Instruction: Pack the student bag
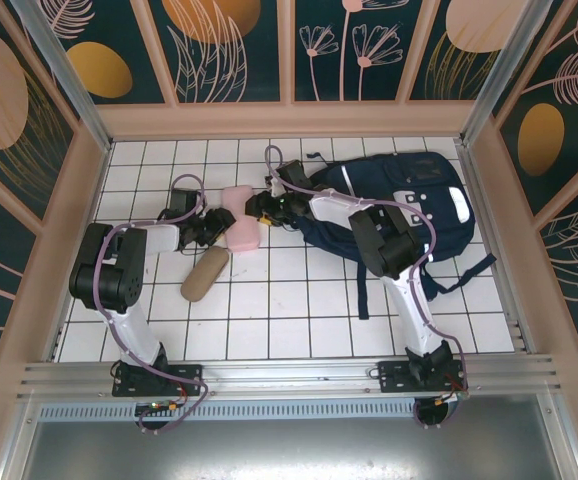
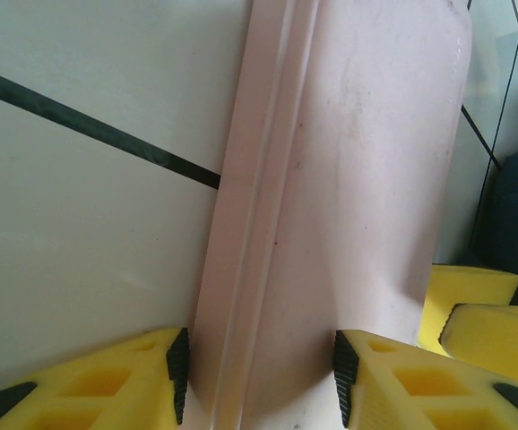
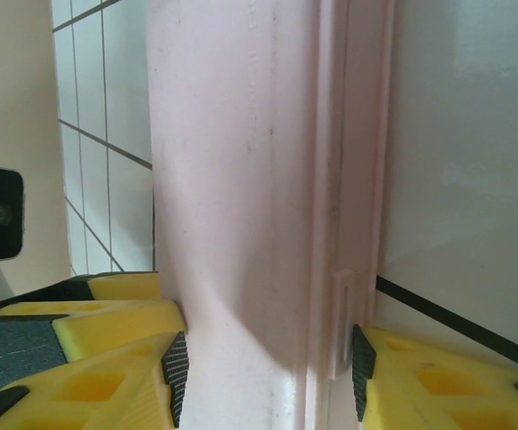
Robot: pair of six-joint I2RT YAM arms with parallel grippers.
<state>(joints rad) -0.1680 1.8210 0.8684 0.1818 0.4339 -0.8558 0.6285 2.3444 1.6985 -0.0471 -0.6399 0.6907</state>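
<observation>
A pale pink plastic box [image 1: 241,232] with a seam and a small latch lies on the white tiled table between both arms. My left gripper [image 1: 216,226] comes at it from the left, and in the left wrist view its black pads [image 2: 178,372] press both sides of the box [image 2: 331,179]. My right gripper [image 1: 260,209] reaches in from the right and is still part open around the box [image 3: 241,179], one pad [image 3: 360,372] by the latch. The student bag [image 1: 419,200], navy with white stripes, lies at the back right, partly under the right arm.
A tan oblong pouch [image 1: 205,272] lies just in front of the left gripper. A dark strap [image 1: 361,285] of the bag trails toward the near edge. Wooden walls [image 1: 289,120] enclose the tiled table on three sides. The other gripper's yellow fingers [image 2: 474,309] show beside the box.
</observation>
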